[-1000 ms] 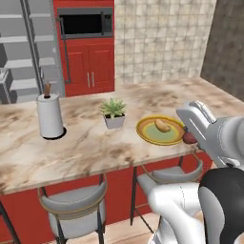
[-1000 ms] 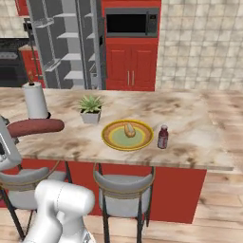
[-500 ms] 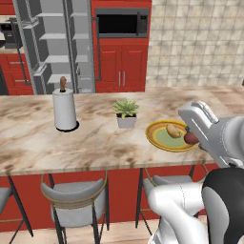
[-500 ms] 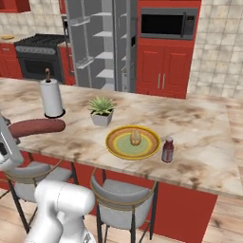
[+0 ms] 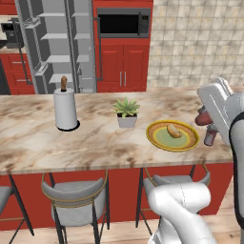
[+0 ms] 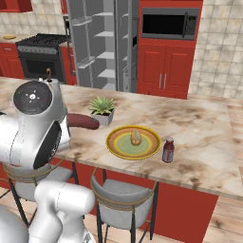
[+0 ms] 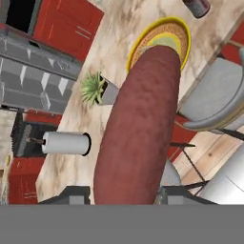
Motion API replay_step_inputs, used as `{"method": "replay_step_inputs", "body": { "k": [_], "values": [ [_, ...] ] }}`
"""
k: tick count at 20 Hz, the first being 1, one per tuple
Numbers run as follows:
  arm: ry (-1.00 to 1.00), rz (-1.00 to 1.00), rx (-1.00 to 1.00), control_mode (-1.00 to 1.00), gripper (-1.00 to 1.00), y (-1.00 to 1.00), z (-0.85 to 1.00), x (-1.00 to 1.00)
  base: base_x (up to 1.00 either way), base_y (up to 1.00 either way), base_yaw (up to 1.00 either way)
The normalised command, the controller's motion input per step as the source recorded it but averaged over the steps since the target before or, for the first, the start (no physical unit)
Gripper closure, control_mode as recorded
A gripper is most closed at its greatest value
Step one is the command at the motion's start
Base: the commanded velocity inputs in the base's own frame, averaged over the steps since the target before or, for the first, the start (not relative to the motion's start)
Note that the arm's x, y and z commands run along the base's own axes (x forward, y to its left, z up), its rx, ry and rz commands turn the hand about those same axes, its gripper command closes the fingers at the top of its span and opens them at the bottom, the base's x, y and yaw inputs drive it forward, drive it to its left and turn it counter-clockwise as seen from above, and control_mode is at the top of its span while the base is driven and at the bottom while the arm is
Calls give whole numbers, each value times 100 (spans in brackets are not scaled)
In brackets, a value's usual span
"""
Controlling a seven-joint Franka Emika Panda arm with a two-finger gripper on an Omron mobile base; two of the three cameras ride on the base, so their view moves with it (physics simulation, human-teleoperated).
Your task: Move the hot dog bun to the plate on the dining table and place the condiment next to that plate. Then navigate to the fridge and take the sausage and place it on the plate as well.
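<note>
Swinging round with the base, both base views have shifted since a second ago, so the plate (image 6: pixel 133 142) now lies nearer the arm (the things on the dining table (image 6: pixel 204 142) themselves look unmoved). Pinched lengthwise in the gripper (image 7: pixel 125 193), the sausage (image 7: pixel 138 128) juts ahead of the fingertips, over the table's near edge. Beyond its far tip sits the plate, the hot dog bun (image 6: pixel 135 137) resting on it and the condiment (image 6: pixel 167 150) just beside. Judged step: carrying the sausage in. Next calls for reaching further over the plate, lowering beside the bun, then releasing.
</note>
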Motion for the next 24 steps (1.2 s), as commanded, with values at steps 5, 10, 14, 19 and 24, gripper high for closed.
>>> {"method": "replay_step_inputs", "body": {
  "k": [5, 10, 14, 19, 24],
  "values": [
    [34, 0, 18, -100, 100, -47, 0, 99, 0, 0, 0],
    [30, -7, 4, -100, 100, -16, -21, 76, 0, 0, 0],
    [27, -7, 0, -100, 100, -2, -48, 59, 0, 0, 0],
    [26, -3, -6, -100, 100, -13, -61, 26, 0, 0, 0],
    [12, 0, -3, -100, 100, -10, -50, 19, 0, 0, 0]
  ]
}}
